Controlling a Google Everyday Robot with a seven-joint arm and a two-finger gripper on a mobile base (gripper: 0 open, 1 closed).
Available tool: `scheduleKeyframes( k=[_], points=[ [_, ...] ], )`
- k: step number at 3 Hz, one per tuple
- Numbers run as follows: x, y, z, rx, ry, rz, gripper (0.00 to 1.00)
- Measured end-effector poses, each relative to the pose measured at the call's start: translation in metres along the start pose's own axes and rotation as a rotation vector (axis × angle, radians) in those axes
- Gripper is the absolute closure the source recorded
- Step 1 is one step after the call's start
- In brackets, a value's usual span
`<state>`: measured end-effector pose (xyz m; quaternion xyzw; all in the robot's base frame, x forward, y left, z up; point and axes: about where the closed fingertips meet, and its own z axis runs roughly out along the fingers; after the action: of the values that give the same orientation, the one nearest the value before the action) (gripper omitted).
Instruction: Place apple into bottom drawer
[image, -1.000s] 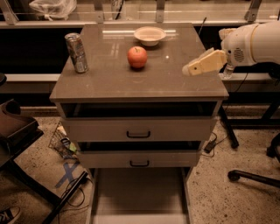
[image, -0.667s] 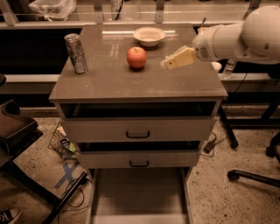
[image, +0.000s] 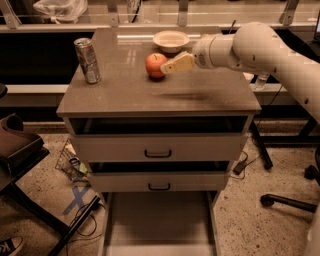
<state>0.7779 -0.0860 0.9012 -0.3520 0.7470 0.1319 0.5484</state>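
Note:
The red-orange apple (image: 155, 65) sits on the grey cabinet top (image: 150, 95), just in front of a white bowl. My gripper (image: 173, 65) reaches in from the right on a white arm, its pale fingertips right beside the apple's right side, a little above the top. The bottom drawer (image: 159, 215) is pulled out at the base of the cabinet, its flat grey floor bare.
A white bowl (image: 171, 40) stands behind the apple. A silver can (image: 87, 60) stands at the top's left. Two upper drawers (image: 158, 149) with black handles are slightly ajar. A dark chair (image: 15, 145) is on the left, a chair base (image: 290, 200) on the right.
My arm has swung left across the cabinet top, bringing the gripper from the right edge to just beside the apple. The apple has not moved.

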Motion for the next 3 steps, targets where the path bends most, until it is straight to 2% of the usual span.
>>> scheduleKeyframes(
  k=[1,2,3],
  points=[
    [-0.001,0.015,0.031,-0.099,-0.059,0.070,0.00],
    [-0.009,0.038,0.049,-0.202,-0.094,0.103,0.00],
    [-0.008,0.054,0.065,-0.259,-0.091,0.129,0.00]
  ],
)
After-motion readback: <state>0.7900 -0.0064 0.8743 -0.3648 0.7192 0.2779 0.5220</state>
